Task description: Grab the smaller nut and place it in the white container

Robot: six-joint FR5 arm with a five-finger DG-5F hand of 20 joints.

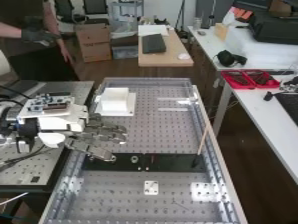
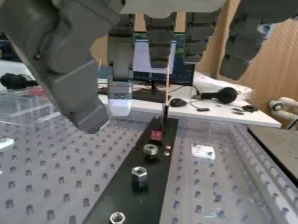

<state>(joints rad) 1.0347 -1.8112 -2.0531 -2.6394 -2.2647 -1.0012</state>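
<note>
The hand (image 1: 100, 136) is over the bench in the high view, between the white container (image 1: 115, 101) and the black bar (image 1: 173, 162), its thumb side close to the bar. Its fingers are extended and hold nothing; in the wrist view the hand (image 2: 63, 65) hangs above the bar (image 2: 143, 195). The smaller nut (image 2: 117, 217) stands on the bar nearest the wrist camera. Beyond it come the larger nut (image 2: 139, 172) and then the bearing (image 2: 151, 149), which the high view shows as a small ring (image 1: 134, 159). None of the three is touched in the wrist view.
A thin wooden stick (image 1: 203, 142) rises at the bar's far end, past a small red piece (image 2: 156, 135). A white square plate (image 1: 151, 187) lies on the perforated bench beside the bar. Raised metal rails (image 1: 216, 150) edge the bench.
</note>
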